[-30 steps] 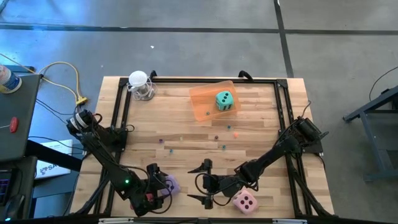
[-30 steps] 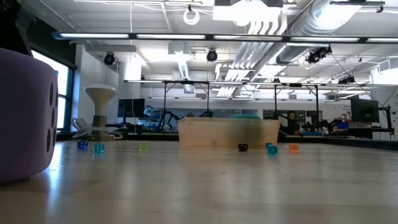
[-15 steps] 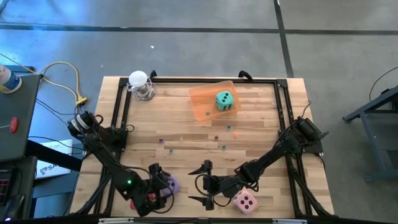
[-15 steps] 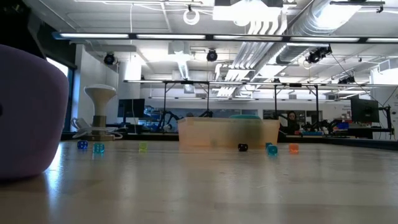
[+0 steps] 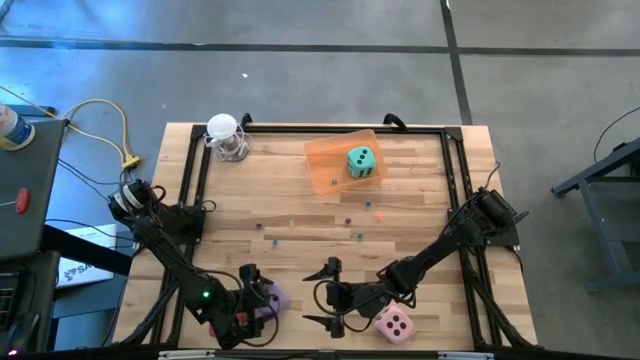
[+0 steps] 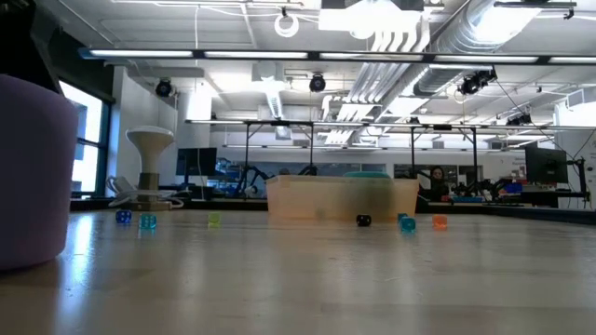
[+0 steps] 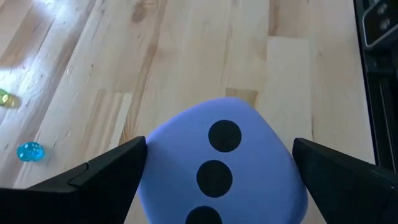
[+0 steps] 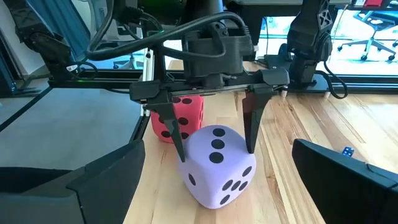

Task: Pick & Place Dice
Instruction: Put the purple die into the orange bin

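Straddling soft rounded purple die (image 8: 216, 165), left pincer (image 8: 214, 146).

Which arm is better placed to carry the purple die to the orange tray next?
Left. The left gripper already has its fingers on either side of the purple die. The right gripper sits open beside the pink die, holding nothing. The orange tray holds the teal die.

high: straight down, whole table | low: tabletop level, facing room | wrists: close, both seeing purple die (image 8: 216, 165)
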